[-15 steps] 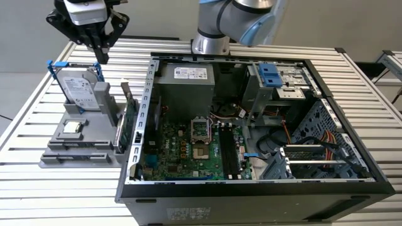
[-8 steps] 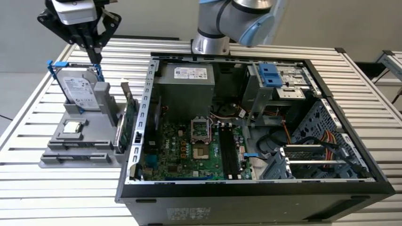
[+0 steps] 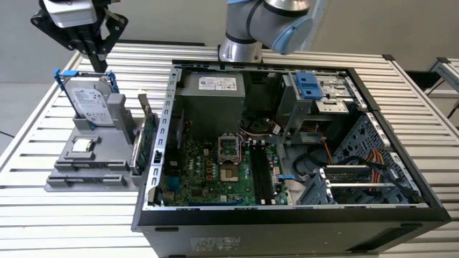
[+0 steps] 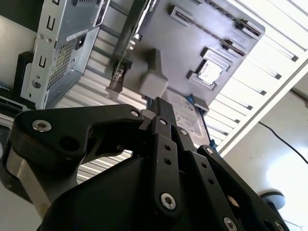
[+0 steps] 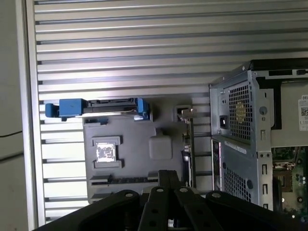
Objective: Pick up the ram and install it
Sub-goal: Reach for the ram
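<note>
Exterior view: a grey holder [image 3: 61,180] sits on the slatted bench [image 3: 72,226], with bare slats before and behind it. The open case [image 3: 287,220] is close beside it, a green card [image 3: 147,141] standing between them. The gripper [image 3: 100,65] hangs above the hard drive [image 3: 92,105], which stands upright in the holder. Its fingers are pressed together and hold nothing.

Second wrist view: the closed gripper [image 4: 161,102] points at the hard drive [image 4: 187,115], with a gap between them.

First wrist view: the ram [image 5: 122,179] looks like a dark strip slotted in the holder [image 5: 130,139], across the chip [image 5: 106,151] from the hard drive [image 5: 103,108]. The gripper [image 5: 168,174] is empty.
</note>
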Controlling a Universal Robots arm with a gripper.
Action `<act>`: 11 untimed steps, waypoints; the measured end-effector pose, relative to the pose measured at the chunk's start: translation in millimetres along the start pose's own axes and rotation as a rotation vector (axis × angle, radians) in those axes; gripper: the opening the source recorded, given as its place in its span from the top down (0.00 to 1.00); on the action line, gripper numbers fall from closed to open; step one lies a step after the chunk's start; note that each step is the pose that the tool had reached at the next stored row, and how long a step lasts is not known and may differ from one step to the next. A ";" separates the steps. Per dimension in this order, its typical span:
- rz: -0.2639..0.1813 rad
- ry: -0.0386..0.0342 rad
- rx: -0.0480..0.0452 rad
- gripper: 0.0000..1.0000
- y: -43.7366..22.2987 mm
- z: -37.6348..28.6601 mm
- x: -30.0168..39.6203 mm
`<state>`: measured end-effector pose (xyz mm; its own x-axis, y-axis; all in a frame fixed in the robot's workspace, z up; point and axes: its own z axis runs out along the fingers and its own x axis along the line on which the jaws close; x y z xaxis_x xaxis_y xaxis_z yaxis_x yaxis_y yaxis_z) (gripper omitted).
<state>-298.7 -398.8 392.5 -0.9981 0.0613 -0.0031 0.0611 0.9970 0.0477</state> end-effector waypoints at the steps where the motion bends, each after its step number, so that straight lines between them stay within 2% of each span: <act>1: 0.000 0.0001 0.0001 1.00 -0.1 -0.1 1.9; 11: -0.001 0.0001 0.0001 1.00 -1.2 -0.2 20.4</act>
<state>-319.1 -398.8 392.5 -0.9982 0.0603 -0.0031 0.0600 0.9971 0.0477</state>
